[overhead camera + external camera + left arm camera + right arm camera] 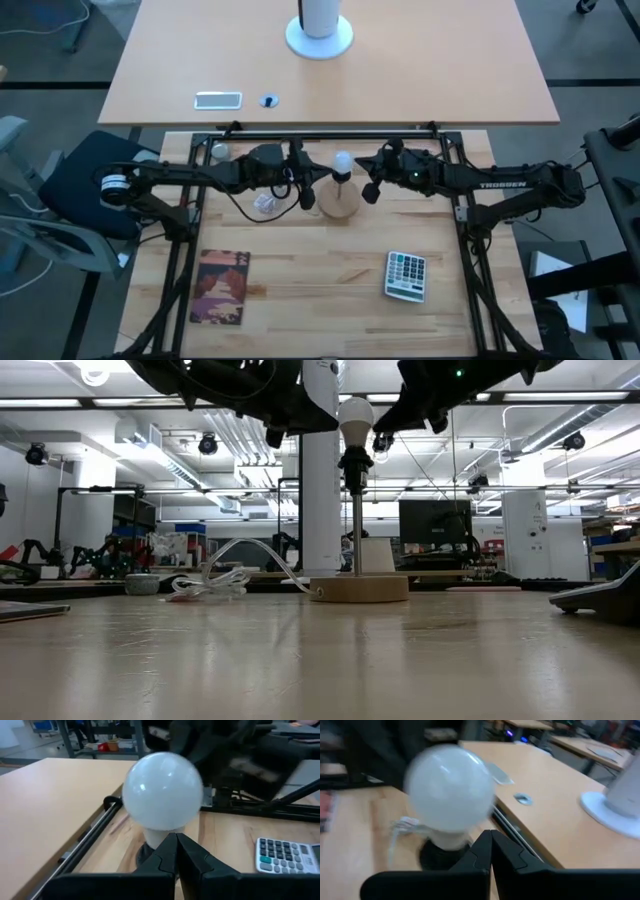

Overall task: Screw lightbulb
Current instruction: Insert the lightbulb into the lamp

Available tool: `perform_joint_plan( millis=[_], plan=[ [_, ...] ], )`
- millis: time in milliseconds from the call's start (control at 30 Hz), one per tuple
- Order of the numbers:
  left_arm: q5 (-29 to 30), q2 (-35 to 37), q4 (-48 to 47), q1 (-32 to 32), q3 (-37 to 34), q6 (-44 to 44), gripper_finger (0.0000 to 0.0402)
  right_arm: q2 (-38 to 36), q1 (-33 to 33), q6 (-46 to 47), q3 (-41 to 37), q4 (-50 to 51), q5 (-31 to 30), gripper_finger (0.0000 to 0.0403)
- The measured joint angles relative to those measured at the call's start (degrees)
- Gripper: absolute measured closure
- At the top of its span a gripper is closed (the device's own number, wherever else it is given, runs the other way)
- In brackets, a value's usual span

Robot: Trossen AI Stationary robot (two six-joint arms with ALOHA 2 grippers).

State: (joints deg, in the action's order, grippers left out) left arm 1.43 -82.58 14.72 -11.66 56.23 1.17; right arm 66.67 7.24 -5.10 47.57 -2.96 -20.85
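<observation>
The counter (320, 300) carries a round wooden lamp base (338, 204) near its far edge, middle. On its stem sits the lightbulb (343, 161), light and fragile (smooth glass, slippery); best held gently around its round dome. The left hand (305, 195) and right hand (372, 188) flank it, both closed and empty.

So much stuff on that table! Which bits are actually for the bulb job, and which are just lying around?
For the job: lightbulb, its wooden lamp stand, left gripper, right gripper.

Lying about: calculator, booklet, the lamp's coiled white cord, small grey bowl.
</observation>
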Motion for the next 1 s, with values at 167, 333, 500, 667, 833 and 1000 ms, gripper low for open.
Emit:
perform_joint_plan(
  millis=[167,333,500,667,833,1000],
  plan=[
    [0.8,-0.1,0.6,-0.1,0.0,0.0,0.0401,0.0,-0.1,-0.9,0.0,-1.4,2.9,0.0403],
    [4.1,-0.1,0.8,-0.2,0.0,0.9,0.0401,0.0,-0.5,0.0,0.0,-1.4,4.8,0.0403],
    [4.5,-0.1,0.8,-0.2,0.0,1.1,0.0401,0.0,-1.5,1.7,0.0,-0.4,6.4,0.0403],
    [4.2,-0.1,0.9,-0.3,0.0,1.1,0.0401,0.0,-2.6,2.2,0.0,-0.4,6.1,0.0403],
    [4.1,0.1,-0.4,-0.4,0.0,1.0,0.0401,-0.2,-2.7,4.1,0.0,0.2,4.1,0.0403],
    [3.7,1.7,-3.9,0.4,0.0,0.4,0.0401,-0.6,-2.4,3.8,0.0,2.7,-1.1,0.0403]
  ],
)
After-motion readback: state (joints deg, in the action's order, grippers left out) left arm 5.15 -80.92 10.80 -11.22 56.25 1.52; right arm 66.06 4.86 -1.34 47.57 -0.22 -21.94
